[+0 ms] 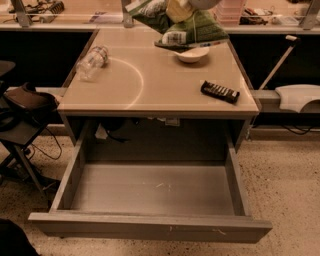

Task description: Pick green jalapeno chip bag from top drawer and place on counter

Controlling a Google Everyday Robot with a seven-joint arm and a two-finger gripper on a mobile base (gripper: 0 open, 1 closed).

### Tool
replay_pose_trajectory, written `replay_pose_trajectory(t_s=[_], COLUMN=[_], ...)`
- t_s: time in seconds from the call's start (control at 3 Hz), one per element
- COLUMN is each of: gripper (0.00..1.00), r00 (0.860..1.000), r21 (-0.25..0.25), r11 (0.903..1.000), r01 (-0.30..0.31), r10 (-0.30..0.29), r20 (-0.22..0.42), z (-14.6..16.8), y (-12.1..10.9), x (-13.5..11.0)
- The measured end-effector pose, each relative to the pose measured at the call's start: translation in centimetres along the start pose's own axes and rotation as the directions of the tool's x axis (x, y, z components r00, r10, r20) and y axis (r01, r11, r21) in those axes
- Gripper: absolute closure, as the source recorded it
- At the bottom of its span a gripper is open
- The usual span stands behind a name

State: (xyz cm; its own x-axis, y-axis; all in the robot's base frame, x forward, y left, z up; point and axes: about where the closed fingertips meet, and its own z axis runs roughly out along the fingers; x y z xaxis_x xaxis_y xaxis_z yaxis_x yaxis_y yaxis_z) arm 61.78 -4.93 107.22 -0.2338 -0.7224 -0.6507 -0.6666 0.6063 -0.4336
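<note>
Facing you is the counter [165,92], a square beige tabletop with a faint white arc curving across its left half. Below its near edge the top drawer [150,227] stands pulled well out, its flat grey front panel closest to you and its side walls running back under the tabletop.

You will find the green jalapeno chip bag [197,27] up over the far edge of the tabletop, right of the middle. It is crumpled and tilted, with its white label panel turned toward you at its lower left. It hangs over the bowl, and its lower edge overlaps the bowl's far rim in this view. You cannot tell from here whether the two touch.

The gripper [179,10] sits at the very top of your view, above that far edge and buried in the upper folds of the bag. Most of it is cut off, but the claw appears to be clenched on the bag, which hangs from it.

A clear plastic bottle [92,62] lies on its side near the left edge, toward the far left corner. A small black bar [220,92] lies flat near the right edge, close to the near edge. The white bowl [192,55] stands upright close to the far edge, just under the bag.
</note>
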Motion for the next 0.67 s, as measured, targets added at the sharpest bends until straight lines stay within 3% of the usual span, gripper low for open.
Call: replay_pose_trajectory(t_s=[0.33, 0.67], gripper=[1.00, 1.00], r00=[1.000, 0.998], r21=[0.000, -0.023], r11=[1.0000, 0.9991], r01=[0.000, -0.035], r10=[0.000, 0.036], r20=[0.000, 0.052], z=[0.0, 4.3], y=[0.0, -0.9], x=[0.0, -0.4])
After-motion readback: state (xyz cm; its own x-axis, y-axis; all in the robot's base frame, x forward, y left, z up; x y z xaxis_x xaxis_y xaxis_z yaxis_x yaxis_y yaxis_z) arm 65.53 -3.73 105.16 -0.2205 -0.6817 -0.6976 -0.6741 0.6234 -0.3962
